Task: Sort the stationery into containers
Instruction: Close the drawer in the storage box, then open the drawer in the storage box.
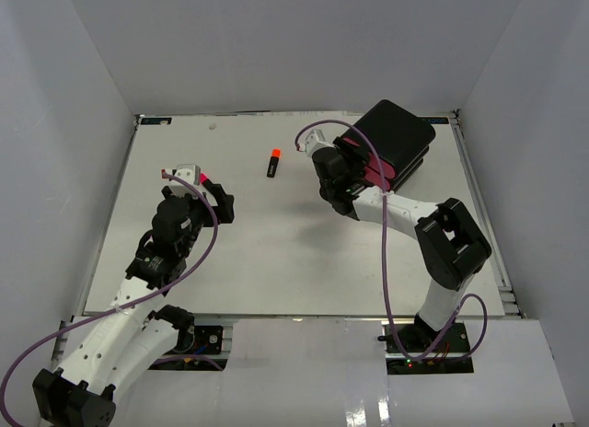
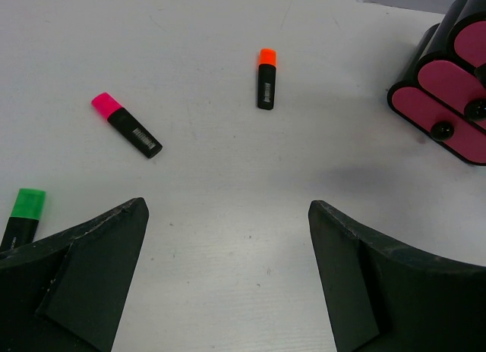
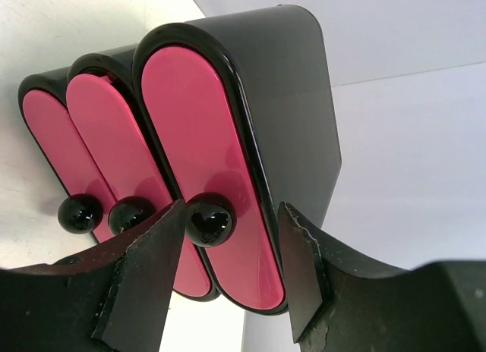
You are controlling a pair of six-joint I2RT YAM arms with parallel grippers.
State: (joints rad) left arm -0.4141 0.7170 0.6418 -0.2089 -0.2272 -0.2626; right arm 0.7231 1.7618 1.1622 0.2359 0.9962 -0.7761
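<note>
Three black highlighters lie on the white table in the left wrist view: orange-capped (image 2: 266, 79), pink-capped (image 2: 126, 124) and green-capped (image 2: 23, 215). The orange one (image 1: 273, 163) also shows from above, as does the pink cap (image 1: 204, 179) beside the left arm. My left gripper (image 2: 228, 206) is open and empty above bare table, short of all three. The black box with three pink drawers (image 3: 205, 162) stands at the back right (image 1: 396, 142). My right gripper (image 3: 231, 208) is open around the black knob (image 3: 210, 218) of the rightmost drawer in that view; the knob sits against the left finger.
White walls enclose the table (image 1: 304, 261) on three sides. The other two drawer knobs (image 3: 130, 213) sit just left of my right gripper's left finger. The drawers (image 2: 448, 94) also show at the right edge of the left wrist view. All drawers look closed.
</note>
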